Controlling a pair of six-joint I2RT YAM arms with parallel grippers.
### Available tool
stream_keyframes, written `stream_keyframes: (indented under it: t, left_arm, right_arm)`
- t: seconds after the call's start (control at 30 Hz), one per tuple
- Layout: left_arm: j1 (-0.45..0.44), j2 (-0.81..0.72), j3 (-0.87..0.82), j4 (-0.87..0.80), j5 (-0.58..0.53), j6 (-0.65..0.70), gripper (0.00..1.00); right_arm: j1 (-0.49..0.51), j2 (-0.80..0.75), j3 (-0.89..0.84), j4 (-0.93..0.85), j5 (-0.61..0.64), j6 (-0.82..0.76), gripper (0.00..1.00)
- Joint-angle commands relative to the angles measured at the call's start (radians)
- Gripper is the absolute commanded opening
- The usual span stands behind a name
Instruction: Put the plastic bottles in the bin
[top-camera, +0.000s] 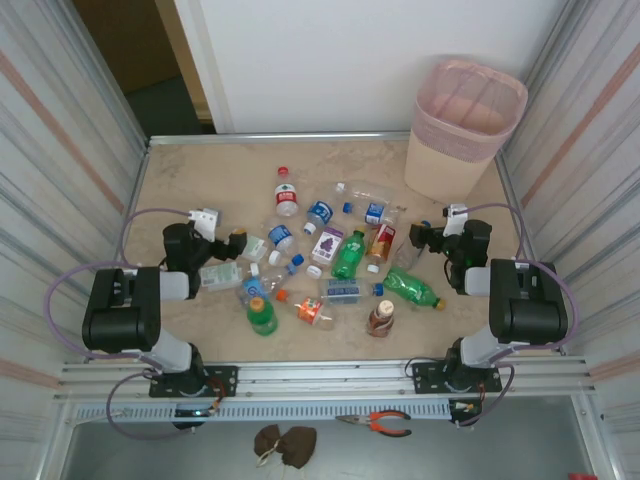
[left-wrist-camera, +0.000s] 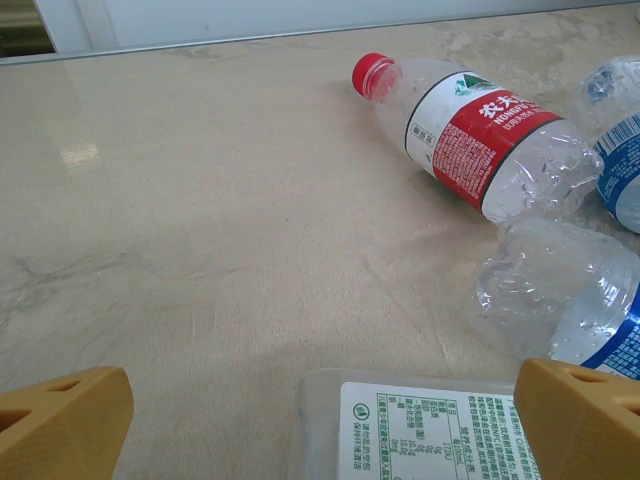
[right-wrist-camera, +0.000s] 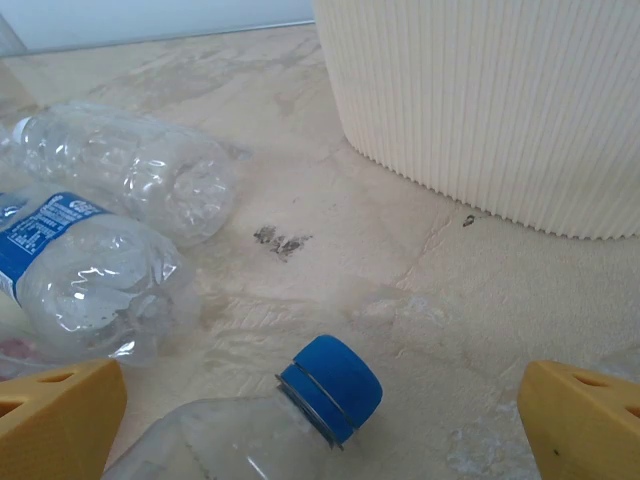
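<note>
Overhead camera looks down from behind me on the table (top-camera: 200, 170); my wrist cameras skim it close, facing forward, the left showing the red-label bottle (left-wrist-camera: 470, 140) and the right the bin (right-wrist-camera: 500, 110).

The white-labelled bottle (left-wrist-camera: 425, 425) is cut off at 6 o'clock; the blue-capped bottle (right-wrist-camera: 260, 430) likewise. The bin (right-wrist-camera: 480, 100) is cropped at 12 and 3 o'clock.
</note>
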Motion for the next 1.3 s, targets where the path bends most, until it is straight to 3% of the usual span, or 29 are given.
stream_keyframes:
  t: [0.0,1.07,1.27]
  left_arm:
    - [0.006,-0.017,-0.004,0.021,0.024,0.021,0.99]
    - [0.015,-0.011,0.001,0.021,0.0,-0.003,0.99]
    - [0.005,-0.02,0.006,0.003,-0.036,-0.004,0.99]
  right_arm:
    - [-0.005,-0.005,-0.01,0.025,-0.024,-0.022,0.99]
    - [-0.018,-0.002,-0.007,0.025,-0.039,-0.009,0.99]
    - [0.0,-0.043,0.009,-0.036,0.043,0.001,0.99]
